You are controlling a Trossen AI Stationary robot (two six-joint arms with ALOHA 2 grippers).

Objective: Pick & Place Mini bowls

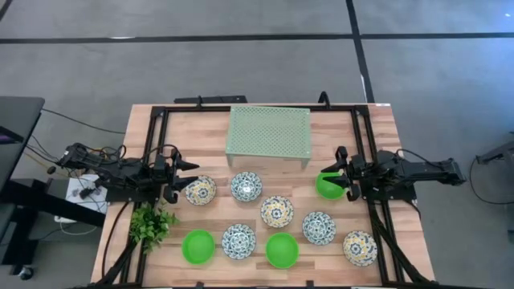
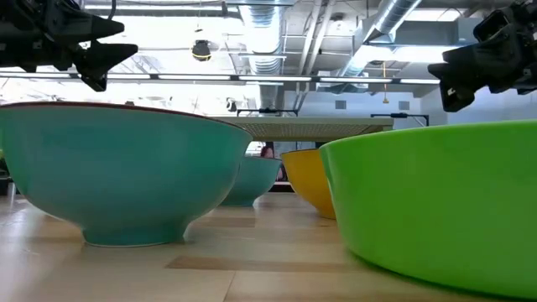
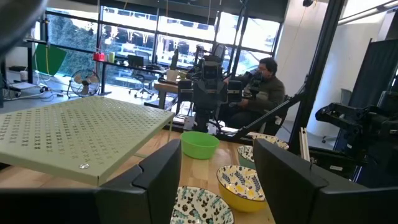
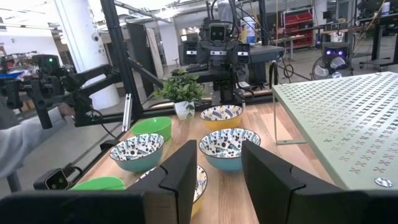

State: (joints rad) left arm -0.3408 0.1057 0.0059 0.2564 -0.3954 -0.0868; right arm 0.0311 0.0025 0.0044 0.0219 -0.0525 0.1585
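Nine mini bowls stand on the wooden table. Six are patterned [image 1: 200, 190] [image 1: 246, 186] [image 1: 276, 211] [image 1: 238, 241] [image 1: 319, 228] [image 1: 360, 248] and three are plain green [image 1: 198, 246] [image 1: 282, 250] [image 1: 329, 185]. My left gripper [image 1: 183, 178] is open and empty, above the table just left of the leftmost patterned bowl [image 3: 202, 208]. My right gripper [image 1: 336, 181] is open and empty, raised over the right side of the green bowl at the right. In the low view both grippers [image 2: 92, 46] [image 2: 470, 67] hang well above the bowls.
A pale green perforated rack [image 1: 268, 135] stands on legs at the table's far middle. A small leafy plant [image 1: 151, 225] stands near the left front. A black frame [image 1: 157, 120] runs around the table. A seated person [image 3: 267, 81] shows beyond the right side, and a sleeve [image 4: 18, 143] beyond the near side.
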